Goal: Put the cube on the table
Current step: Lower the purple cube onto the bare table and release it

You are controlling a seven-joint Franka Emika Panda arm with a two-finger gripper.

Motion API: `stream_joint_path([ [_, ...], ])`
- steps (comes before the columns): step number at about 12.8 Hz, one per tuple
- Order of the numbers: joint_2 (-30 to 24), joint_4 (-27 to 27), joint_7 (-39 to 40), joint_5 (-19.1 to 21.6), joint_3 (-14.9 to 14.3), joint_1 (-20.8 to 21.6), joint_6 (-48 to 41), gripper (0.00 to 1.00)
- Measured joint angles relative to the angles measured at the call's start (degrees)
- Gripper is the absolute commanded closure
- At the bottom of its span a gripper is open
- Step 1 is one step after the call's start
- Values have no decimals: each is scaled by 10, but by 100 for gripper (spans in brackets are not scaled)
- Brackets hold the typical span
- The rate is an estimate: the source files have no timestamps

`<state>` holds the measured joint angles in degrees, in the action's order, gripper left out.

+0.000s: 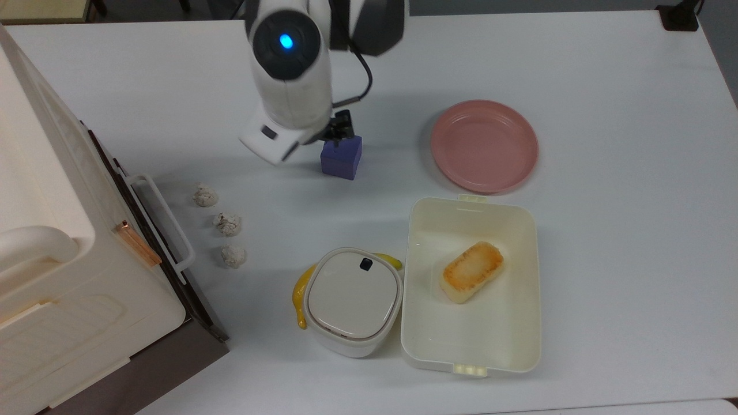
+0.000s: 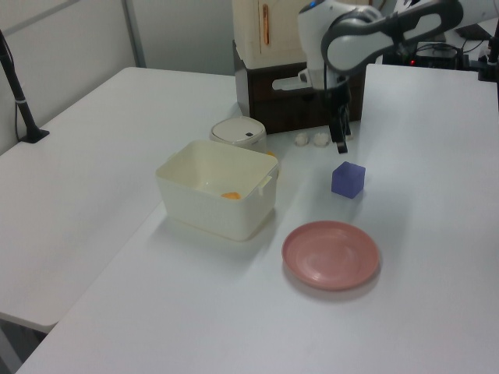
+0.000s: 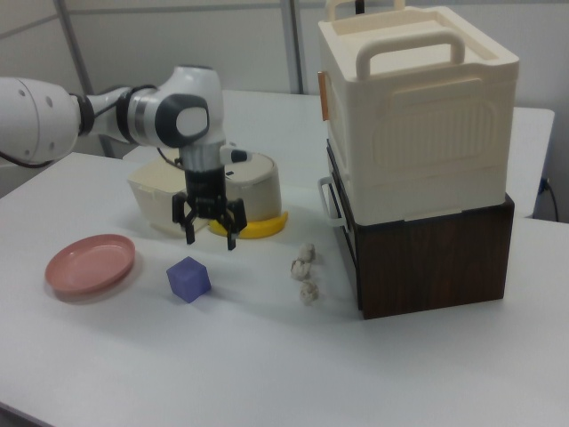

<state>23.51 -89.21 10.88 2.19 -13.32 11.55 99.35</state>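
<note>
The pincer (image 3: pixel 210 233) hangs above the surface (image 1: pixel 605 242) with its fingers spread wide and nothing between them. In the right view, the blue-purple cube (image 3: pixel 188 279) sits on the surface just at the pincer's 7 o'clock, apart from it. In the top view, the pink plate (image 1: pixel 484 145) lies at the cube's 3 o'clock, well apart.

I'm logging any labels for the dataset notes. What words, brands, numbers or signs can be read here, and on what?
None can be read. The cube, plate, container, lidded pot and cabinet bear no visible text. The arm carries a plain blue light, not a sign.
</note>
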Motion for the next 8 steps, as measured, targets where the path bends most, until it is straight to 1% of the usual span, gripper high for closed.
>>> stream_joint_path([
  [2,-27,9,-30,-6,-9,-6,0,0],
  [5,-103,12,-85,-11,-11,-33,-15,0],
  [6,-126,11,-95,-17,-11,-35,-36,0],
  [8,-148,6,-104,-24,-8,-34,-53,0],
])
